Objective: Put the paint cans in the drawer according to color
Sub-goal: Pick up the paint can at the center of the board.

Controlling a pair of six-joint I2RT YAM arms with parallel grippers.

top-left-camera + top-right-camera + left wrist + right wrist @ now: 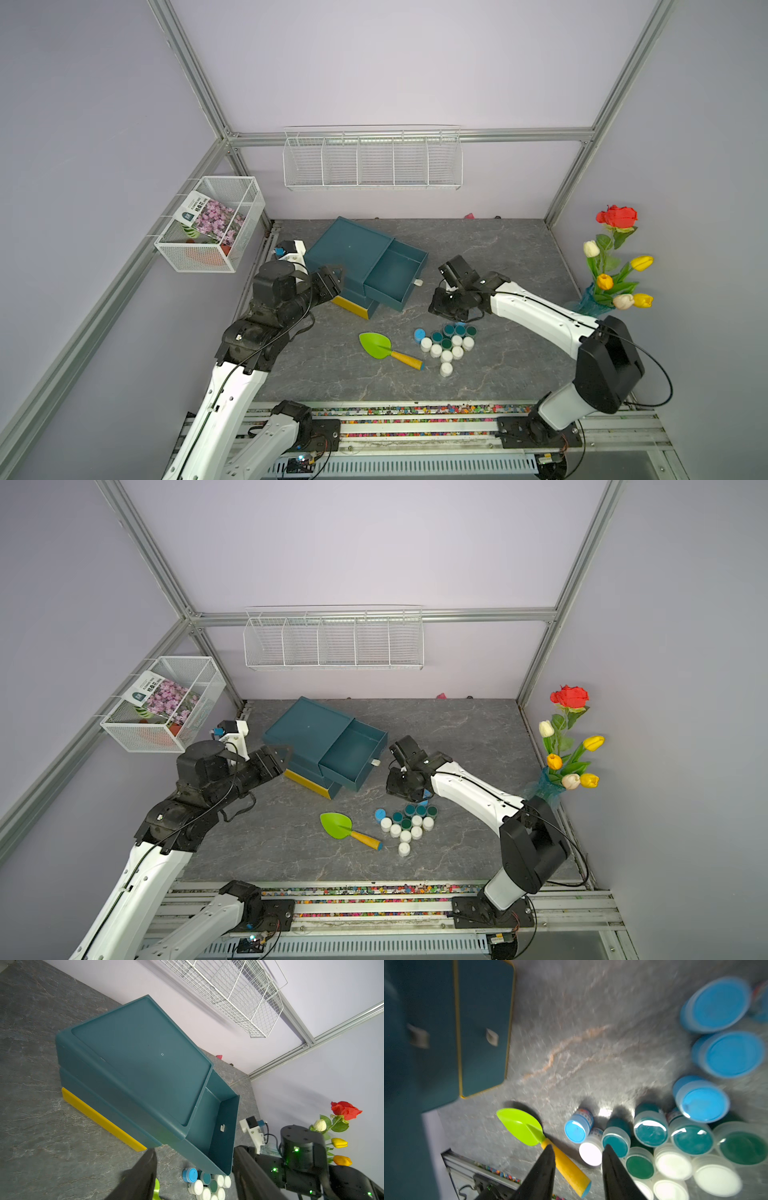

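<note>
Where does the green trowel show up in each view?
Top view: green trowel, beside the paint cans.
Top view: same place.
Left wrist: only a green sliver near the cans.
Right wrist: whole blade, beside the cans.
Shared landmark: the light-blue can nearest it.

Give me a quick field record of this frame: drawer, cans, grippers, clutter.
top drawer: pulled out, empty
paint cans: clustered on the table; white, teal-green and blue lids
left gripper: open, empty, at the near corner of the drawer unit
right gripper: open, empty, above the cluster's far edge
clutter: green trowel beside the cans
cans in top drawer: none
</note>
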